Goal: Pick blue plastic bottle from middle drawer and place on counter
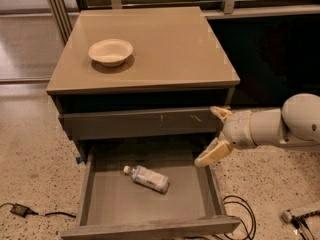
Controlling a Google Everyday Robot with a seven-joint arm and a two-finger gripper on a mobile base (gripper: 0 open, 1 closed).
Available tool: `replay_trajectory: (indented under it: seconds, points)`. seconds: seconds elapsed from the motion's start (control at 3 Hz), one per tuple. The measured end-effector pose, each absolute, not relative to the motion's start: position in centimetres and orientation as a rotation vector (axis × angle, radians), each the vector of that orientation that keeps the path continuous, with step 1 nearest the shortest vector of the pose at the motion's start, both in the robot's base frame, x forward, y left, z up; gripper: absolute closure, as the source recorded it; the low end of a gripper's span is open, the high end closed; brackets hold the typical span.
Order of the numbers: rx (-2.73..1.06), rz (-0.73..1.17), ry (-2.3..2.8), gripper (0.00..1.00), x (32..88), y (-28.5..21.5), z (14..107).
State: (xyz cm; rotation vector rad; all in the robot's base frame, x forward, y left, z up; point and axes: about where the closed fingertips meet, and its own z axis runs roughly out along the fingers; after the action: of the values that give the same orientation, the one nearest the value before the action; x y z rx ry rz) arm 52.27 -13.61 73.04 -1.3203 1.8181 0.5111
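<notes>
The blue plastic bottle (147,178) lies on its side on the bare grey floor of the open drawer (150,199), cap towards the back left. My gripper (214,135) is open at the drawer's right wall, up beside the closed scratched drawer front, to the right of the bottle and above it, empty. One fingertip (218,112) points up-left and the other fingertip (206,158) points down-left. The counter (165,49) is the glossy tan top of the cabinet.
A white bowl (110,51) stands on the counter's left part. The scratched drawer front (142,121) sits closed above the open drawer. Black cables (240,209) lie on the speckled floor at the right, and a plug and cord (22,210) at the left.
</notes>
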Motion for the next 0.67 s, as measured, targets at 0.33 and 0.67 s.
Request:
replay_trajectory:
  seconds: [0.33, 0.67]
  points:
    - [-1.338, 0.536, 1.876, 0.0, 53.77, -11.96, 68.91]
    - [-1.339, 0.538, 1.877, 0.0, 53.76, -11.87, 68.86]
